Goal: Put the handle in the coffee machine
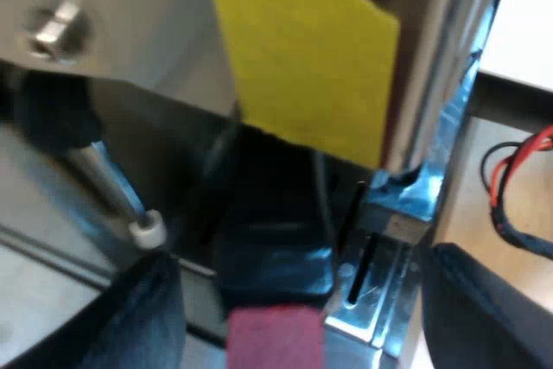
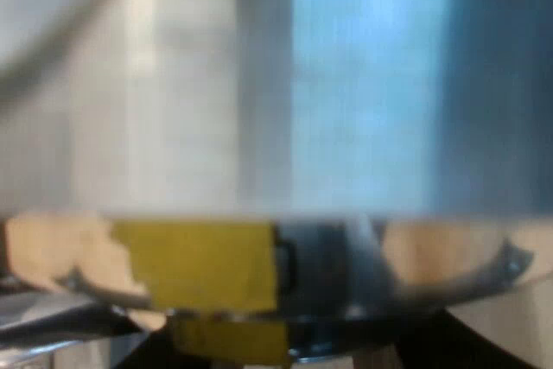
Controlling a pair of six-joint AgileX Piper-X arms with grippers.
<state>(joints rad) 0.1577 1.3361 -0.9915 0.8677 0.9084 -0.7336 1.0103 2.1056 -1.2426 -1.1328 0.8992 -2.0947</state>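
Observation:
The espresso machine [image 1: 130, 6] stands close in front of my left gripper, its metal front bearing a yellow patch [image 1: 302, 58]. The holder's dark handle [image 1: 272, 257] points out from under the machine's front toward me and ends in red [image 1: 275, 339]. My left gripper [image 1: 302, 326] is open, one finger on each side of the red end with a gap to both. My right gripper [image 2: 285, 359] sits hard up against a shiny metal wall [image 2: 346, 84], just below a curved metal edge [image 2: 415, 287] with a yellow patch [image 2: 199, 265].
A thin steam wand with a white tip [image 1: 147, 231] hangs beside the handle, near one left finger. A slotted metal plate [image 1: 380, 274] lies beside the handle. Past the machine's corner, red and black wires [image 1: 518, 187] lie on a wooden tabletop [image 1: 484, 213].

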